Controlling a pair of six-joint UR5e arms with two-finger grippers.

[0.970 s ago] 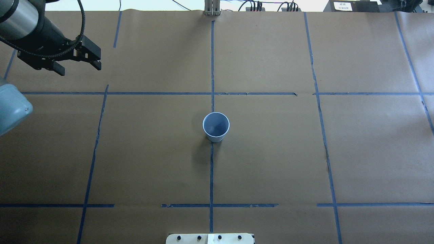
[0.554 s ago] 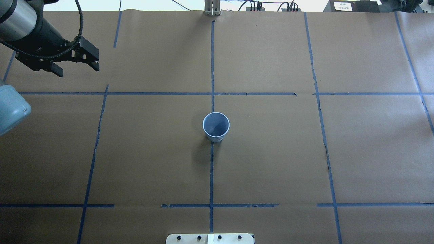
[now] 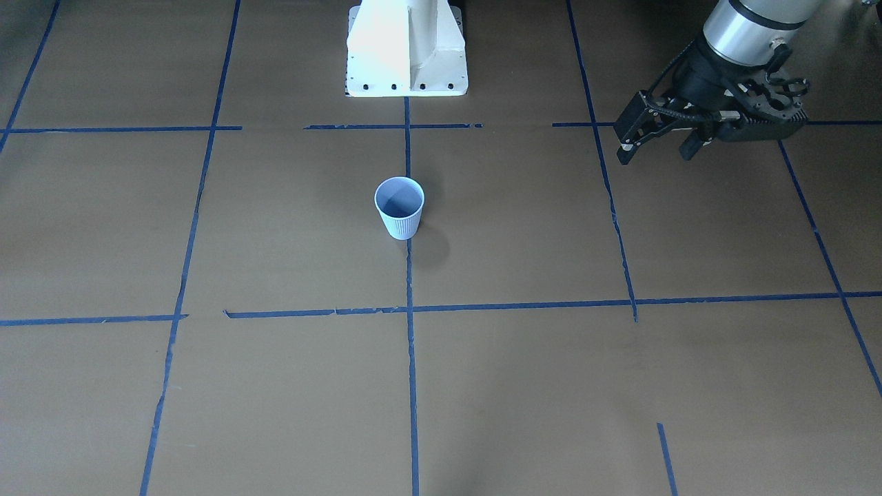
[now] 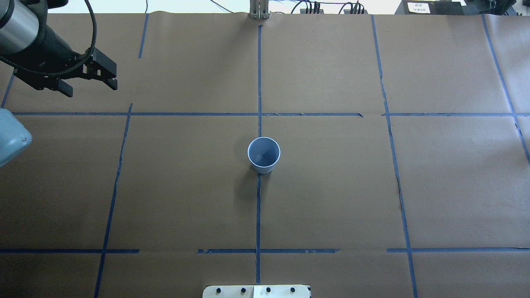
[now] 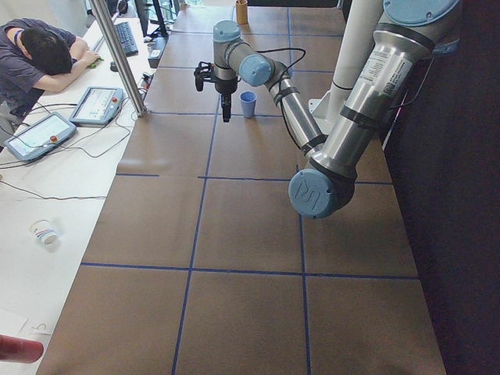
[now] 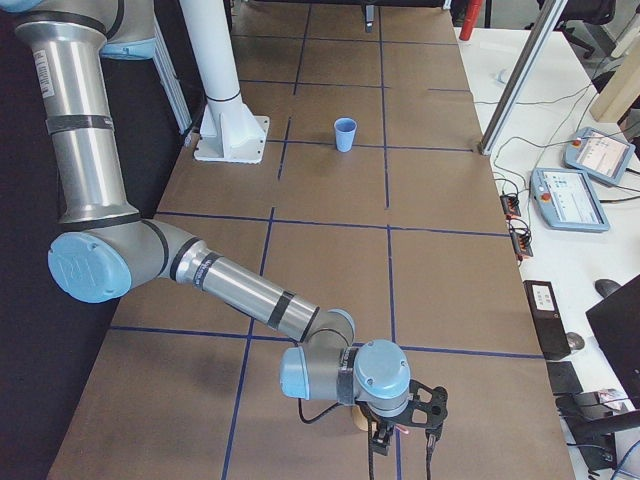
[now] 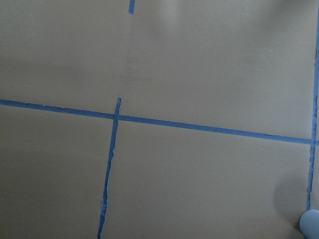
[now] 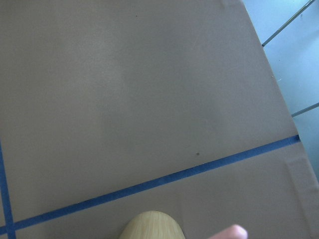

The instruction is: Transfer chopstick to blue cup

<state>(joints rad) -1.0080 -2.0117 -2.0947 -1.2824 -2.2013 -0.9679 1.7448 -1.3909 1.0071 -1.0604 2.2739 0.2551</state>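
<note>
Little change: the left claw (image 4: 91, 87) is still at the overhead frame's upper left, fingers apart, arm angled low. Blue cup (image 4: 263, 154) stands upright mid-bench (image 4: 331, 198). Right claw (image 6: 400, 440), lower frame: open; chopstick (image 8: 232, 232) tip shows at its wrist view's lower edge.

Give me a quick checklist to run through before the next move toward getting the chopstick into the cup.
1. Cup upright: ok, it stands on the centre tape line.
2. Cup mouth free: ok, nothing shows inside it.
3. Left gripper out of the way: ok, it is open, empty and far off to the cup's side.
4. Chopstick found: ok, a pink tip shows at the bottom edge of the right wrist view, beside a tan rounded thing.
5. Right gripper holds the chopstick: no, it is open.
</note>
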